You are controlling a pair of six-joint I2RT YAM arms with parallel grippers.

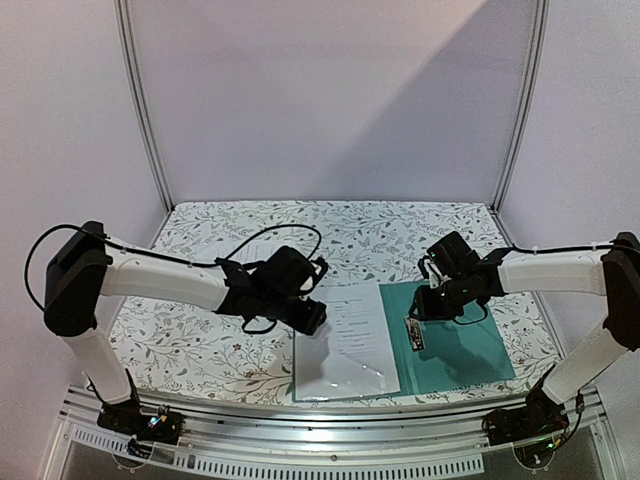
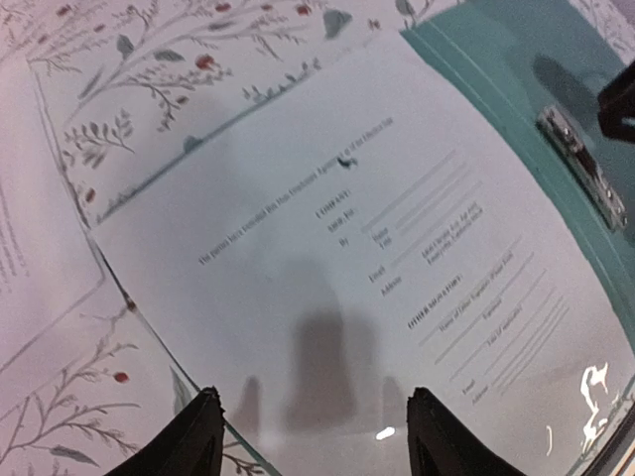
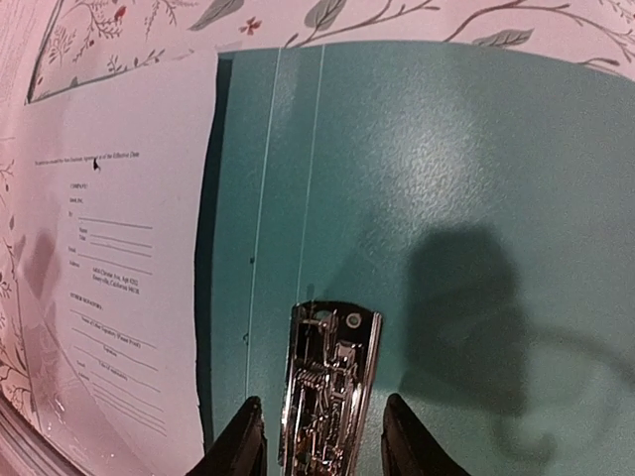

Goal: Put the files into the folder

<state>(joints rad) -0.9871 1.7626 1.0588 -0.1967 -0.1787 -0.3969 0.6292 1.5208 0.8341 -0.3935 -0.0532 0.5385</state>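
**One sheet on the open folder, a second one off it**

From the top camera, you have the folder (image 1: pixel 470 345) lying open near the front edge of the patterned table (image 1: pixel 190 340). Its right leaf is bare teal. One printed sheet (image 1: pixel 345 340) covers the left leaf, stopping just short of the silver clip (image 1: pixel 414 333) at the spine. Your left gripper (image 1: pixel 305 318) hangs over that sheet's left side, and your right gripper (image 1: pixel 425 305) sits above the clip.

On the left wrist, your left fingers (image 2: pixel 203 436) stand wide apart with nothing between them, low over the sheet's near edge. A second sheet (image 2: pixel 25 238) lies on the cloth at the frame's left, outside the folder.

On the right wrist, your right fingers (image 3: pixel 246 441) are spread to either side of the clip, close to it but not visibly squeezing. The sheet's edge sits beside the clip, not under it.

My judgement is that you are partway through. One file is laid in place but not clipped, at least one more has to come over, and the folder is not closed.
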